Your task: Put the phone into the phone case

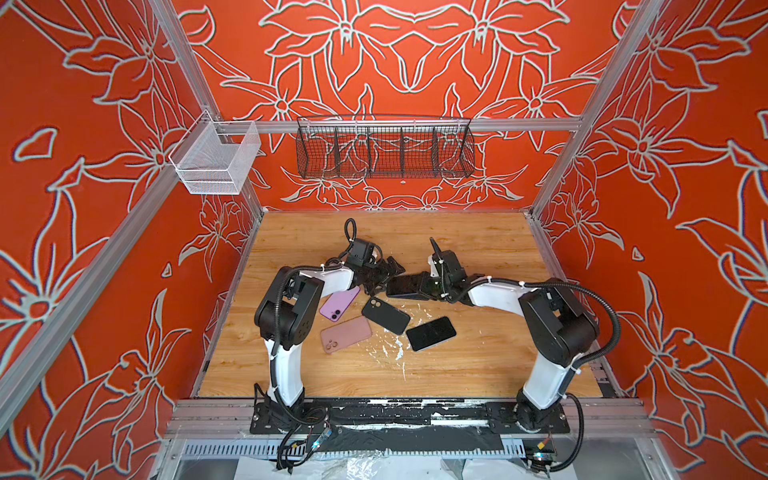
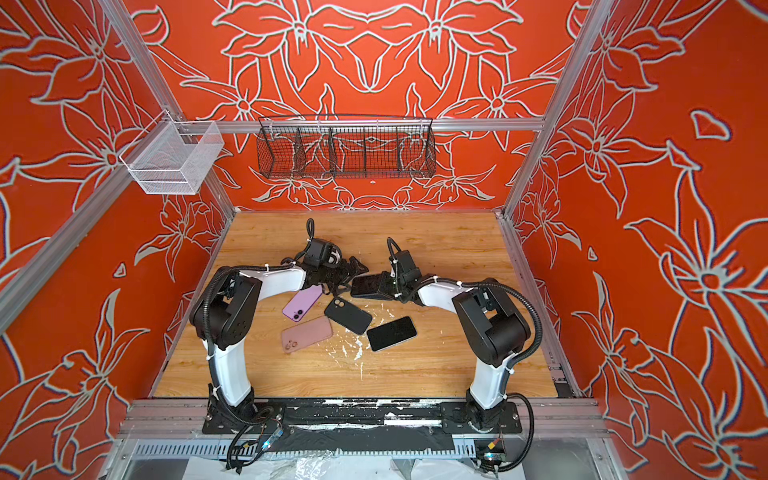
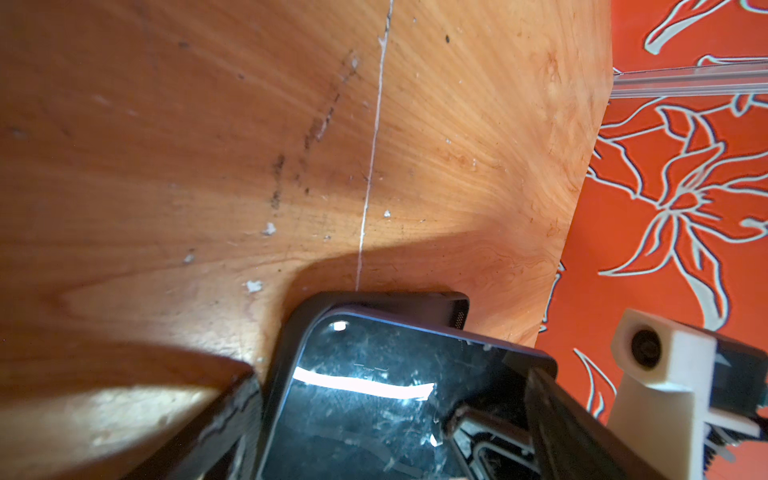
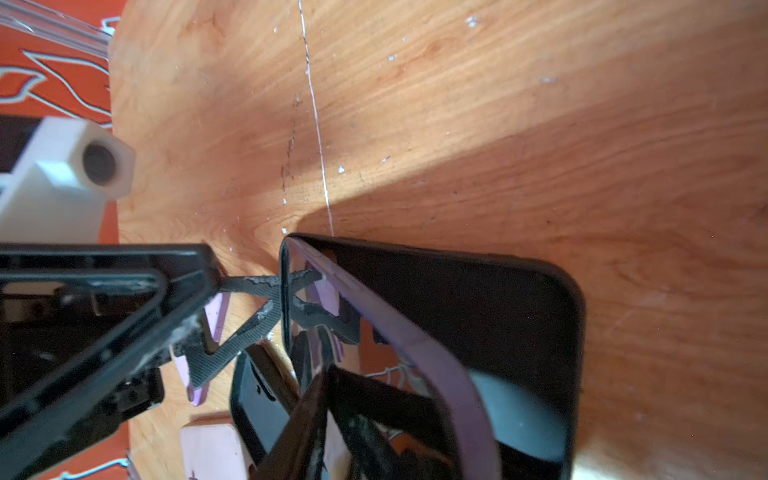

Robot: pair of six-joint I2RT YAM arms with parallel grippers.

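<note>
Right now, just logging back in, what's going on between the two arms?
At the middle of the table, a dark phone is tilted up over a dark case; it is not seated. The left gripper has its fingers spread wide either side of it. The right gripper is at the opposite end, grip unclear. A spare black case, a bare black phone, a purple back and a pink back lie loose nearby.

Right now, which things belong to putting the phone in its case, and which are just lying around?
In the job: phone with its black case, left gripper, right gripper.
Lying about: purple phone, spare black case, pink case, bare black phone, wire basket, white basket.
</note>
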